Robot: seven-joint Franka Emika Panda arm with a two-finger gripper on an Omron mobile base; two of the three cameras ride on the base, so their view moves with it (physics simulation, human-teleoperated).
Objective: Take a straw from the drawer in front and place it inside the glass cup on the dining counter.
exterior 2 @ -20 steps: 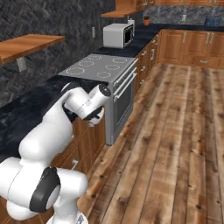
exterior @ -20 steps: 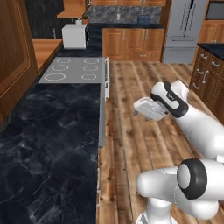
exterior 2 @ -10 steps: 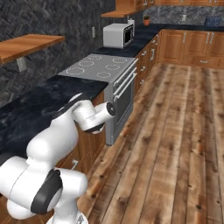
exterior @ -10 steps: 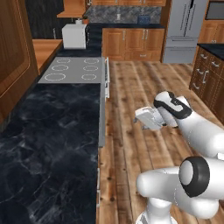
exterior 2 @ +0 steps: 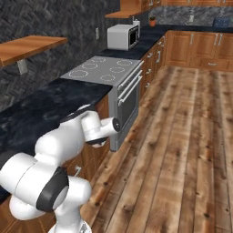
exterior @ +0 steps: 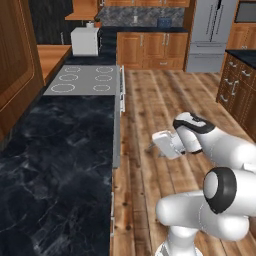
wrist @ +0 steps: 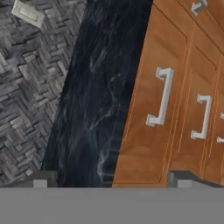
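At lower centre of the hand view, hovered wide open and empty-handed (wrist: 109,180) before the drawer (wrist: 151,105) beneath the black worktop (wrist: 98,96).

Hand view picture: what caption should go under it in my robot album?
Open gripper faces a closed wooden drawer with a silver bar handle, under a black marble worktop.

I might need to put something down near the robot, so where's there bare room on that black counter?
The black marble worktop is bare from its near end up to the cooktop, between the wood panel on its left and its front edge. Past the cooktop, the microwave crowds the far corner. The open gripper hangs over the wood floor, off the counter.
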